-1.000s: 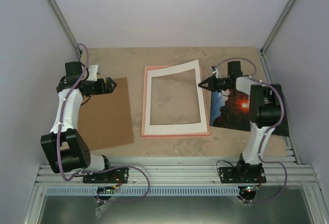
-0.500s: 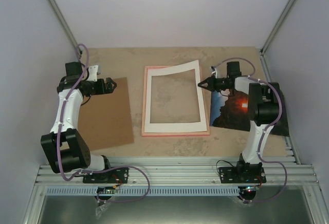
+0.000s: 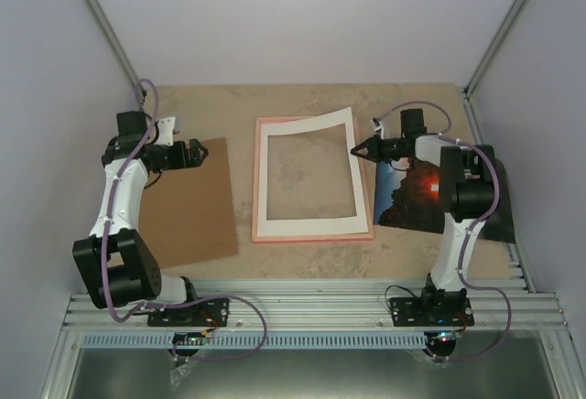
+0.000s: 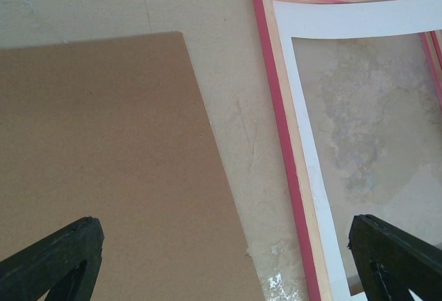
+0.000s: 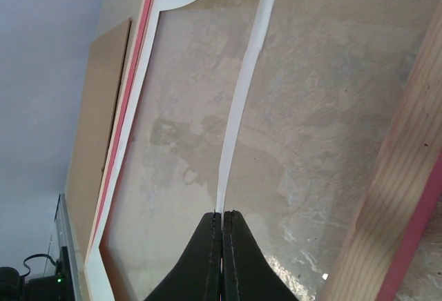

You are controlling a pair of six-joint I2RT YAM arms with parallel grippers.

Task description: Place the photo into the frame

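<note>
The pink frame point(image 3: 256, 188) lies flat at the middle of the table. A white mat board point(image 3: 307, 131) rests in it, with its right side raised. My right gripper point(image 3: 357, 151) is shut on that raised right edge; in the right wrist view the thin white mat board point(image 5: 238, 114) runs edge-on out of the gripper point(image 5: 222, 215). The photo point(image 3: 410, 199), dark with an orange glow, lies on the table right of the frame, partly under my right arm. My left gripper point(image 3: 200, 152) hangs open and empty over the back right part of the brown board point(image 4: 103, 149).
The brown backing board point(image 3: 188, 207) lies flat left of the frame. Walls close in the table on the left, right and back. A metal rail point(image 3: 311, 306) runs along the near edge by the arm bases.
My right gripper has shifted slightly left with the mat board's edge in it. The left arm has not moved.
</note>
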